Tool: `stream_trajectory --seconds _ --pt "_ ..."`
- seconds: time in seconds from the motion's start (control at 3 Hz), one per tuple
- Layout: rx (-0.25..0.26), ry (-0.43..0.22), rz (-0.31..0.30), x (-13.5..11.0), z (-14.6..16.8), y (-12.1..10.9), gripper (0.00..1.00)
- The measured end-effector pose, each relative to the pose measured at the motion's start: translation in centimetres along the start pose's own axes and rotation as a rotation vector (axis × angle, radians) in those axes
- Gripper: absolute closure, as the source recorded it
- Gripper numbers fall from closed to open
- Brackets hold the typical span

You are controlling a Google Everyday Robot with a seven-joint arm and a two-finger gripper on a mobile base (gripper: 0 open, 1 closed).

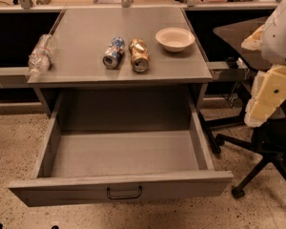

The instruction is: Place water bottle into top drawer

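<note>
The water bottle (40, 55), clear crinkled plastic with a pale cap, lies on its side at the left edge of the grey table top (86, 27). The top drawer (119, 156) is pulled wide open below the table and nothing shows inside it; its flat front carries a dark loop handle (124, 193). My arm hangs at the right edge of the view. Its lower end, the gripper (255, 114), is beside the table's right side, above the floor and far from the bottle. It holds nothing that I can see.
A blue-silver can (113, 53) and a gold-brown can (139, 55) lie side by side mid-table. A white bowl (175, 38) stands at the back right. An office chair base (257, 161) and a dark table (238, 37) stand to the right.
</note>
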State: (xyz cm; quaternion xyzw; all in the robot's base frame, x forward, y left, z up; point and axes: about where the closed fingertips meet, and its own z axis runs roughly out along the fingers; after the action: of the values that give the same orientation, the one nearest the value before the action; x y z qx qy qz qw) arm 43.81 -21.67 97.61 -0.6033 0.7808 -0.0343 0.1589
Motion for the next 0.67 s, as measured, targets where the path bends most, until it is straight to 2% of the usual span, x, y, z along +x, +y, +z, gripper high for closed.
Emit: stream_trajectory --seconds 0.67 --pt "0.012 -0.001 -0.02 -0.26 -0.12 -0.41 0.0"
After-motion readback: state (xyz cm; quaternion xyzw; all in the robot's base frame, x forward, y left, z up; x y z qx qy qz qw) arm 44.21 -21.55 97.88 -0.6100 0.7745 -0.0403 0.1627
